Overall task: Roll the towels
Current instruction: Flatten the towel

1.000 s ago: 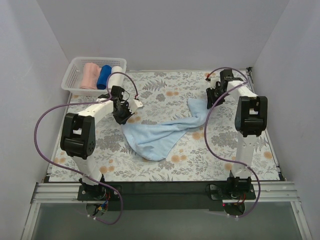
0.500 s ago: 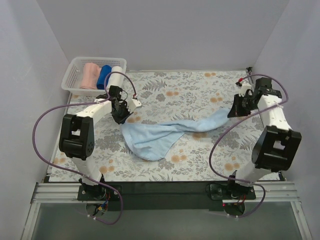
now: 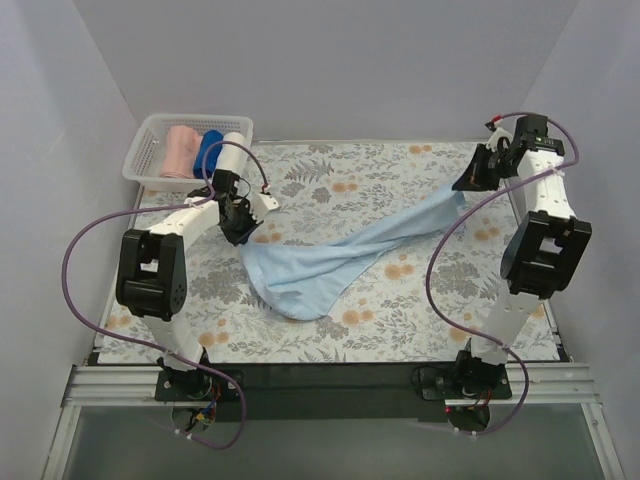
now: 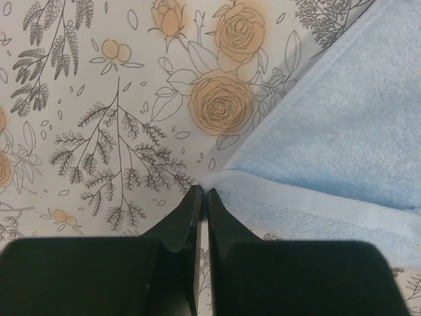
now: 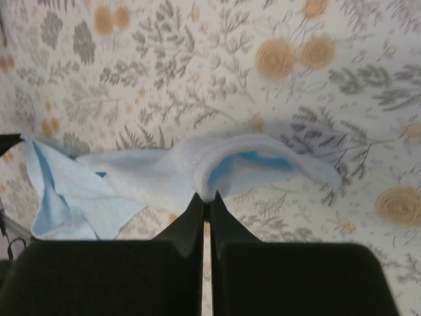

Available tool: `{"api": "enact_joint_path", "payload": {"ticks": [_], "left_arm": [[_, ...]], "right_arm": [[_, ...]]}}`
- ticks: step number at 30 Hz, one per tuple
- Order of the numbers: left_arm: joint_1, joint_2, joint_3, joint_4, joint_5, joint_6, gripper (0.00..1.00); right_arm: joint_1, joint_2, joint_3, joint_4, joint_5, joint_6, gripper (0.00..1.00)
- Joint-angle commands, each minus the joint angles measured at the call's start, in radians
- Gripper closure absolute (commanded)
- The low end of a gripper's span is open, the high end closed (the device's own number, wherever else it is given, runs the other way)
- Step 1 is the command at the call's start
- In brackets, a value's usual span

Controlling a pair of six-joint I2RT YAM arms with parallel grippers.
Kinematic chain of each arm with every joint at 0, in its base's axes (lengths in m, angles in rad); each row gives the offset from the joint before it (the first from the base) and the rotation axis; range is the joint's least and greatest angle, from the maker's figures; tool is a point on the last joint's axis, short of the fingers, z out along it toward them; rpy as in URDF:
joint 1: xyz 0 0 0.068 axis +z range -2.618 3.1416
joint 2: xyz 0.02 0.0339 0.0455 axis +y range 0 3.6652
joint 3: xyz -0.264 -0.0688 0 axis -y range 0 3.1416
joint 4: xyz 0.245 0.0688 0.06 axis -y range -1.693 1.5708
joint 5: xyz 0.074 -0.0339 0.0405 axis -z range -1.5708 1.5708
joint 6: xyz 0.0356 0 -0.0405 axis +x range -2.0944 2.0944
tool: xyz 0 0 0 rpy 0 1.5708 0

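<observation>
A light sky-blue towel (image 3: 330,262) lies stretched slantwise across the flowered table, bunched at its near left part. My left gripper (image 3: 243,236) is shut on its left corner; in the left wrist view the towel (image 4: 342,131) meets the closed tips of that gripper (image 4: 202,192). My right gripper (image 3: 466,181) is shut on the far right end and holds it raised near the back right corner. In the right wrist view a fold of the towel (image 5: 151,176) is pinched in that gripper (image 5: 204,197). A salmon-pink towel (image 3: 180,150) lies rolled in the basket.
A white mesh basket (image 3: 150,130) stands at the back left, holding also a dark blue roll (image 3: 207,153) and a white roll (image 3: 233,146). Grey walls close in the table on three sides. Purple cables loop off both arms.
My right arm has risen and moved a little toward the back right corner, lifting the towel's end with it and pulling the cloth out long. The left gripper has barely shifted.
</observation>
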Motion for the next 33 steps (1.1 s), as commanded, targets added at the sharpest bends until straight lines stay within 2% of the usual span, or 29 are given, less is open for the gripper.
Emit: {"api": "enact_joint_path", "payload": {"ticks": [1, 6, 10, 14, 15, 16, 19, 22, 28, 33], "left_arm": [[0.026, -0.04, 0.03, 0.023, 0.014, 0.017, 1.0], [0.036, -0.02, 0.044, 0.021, 0.029, 0.014, 1.0], [0.034, -0.005, 0.056, 0.018, 0.043, 0.0, 1.0], [0.034, 0.0, 0.061, 0.012, 0.041, -0.004, 1.0], [0.034, -0.001, 0.061, 0.012, 0.038, -0.004, 1.0], [0.034, -0.001, 0.061, 0.012, 0.038, -0.006, 1.0], [0.034, 0.002, 0.061, 0.014, 0.043, -0.01, 1.0], [0.034, 0.008, 0.065, 0.014, 0.049, -0.015, 1.0], [0.034, 0.017, 0.081, 0.006, 0.051, -0.021, 1.0], [0.034, 0.017, 0.081, 0.0, 0.046, -0.018, 1.0]], "right_arm": [[-0.018, 0.1, 0.134, 0.081, 0.004, 0.125, 0.99], [-0.018, 0.241, 0.156, 0.136, -0.05, 0.089, 0.99], [-0.018, 0.336, 0.229, 0.135, -0.055, 0.069, 0.77], [-0.019, 0.358, 0.283, 0.154, 0.008, 0.039, 0.76], [-0.018, 0.356, 0.289, 0.158, 0.028, 0.03, 0.68], [-0.019, 0.351, 0.283, 0.158, 0.042, 0.021, 0.56], [-0.019, 0.31, 0.213, 0.156, 0.106, -0.066, 0.55], [-0.018, 0.264, 0.136, 0.173, 0.174, -0.126, 0.58], [-0.019, 0.302, 0.143, 0.19, 0.245, -0.114, 0.62], [-0.018, 0.348, 0.145, 0.193, 0.223, -0.105, 0.62]]}}
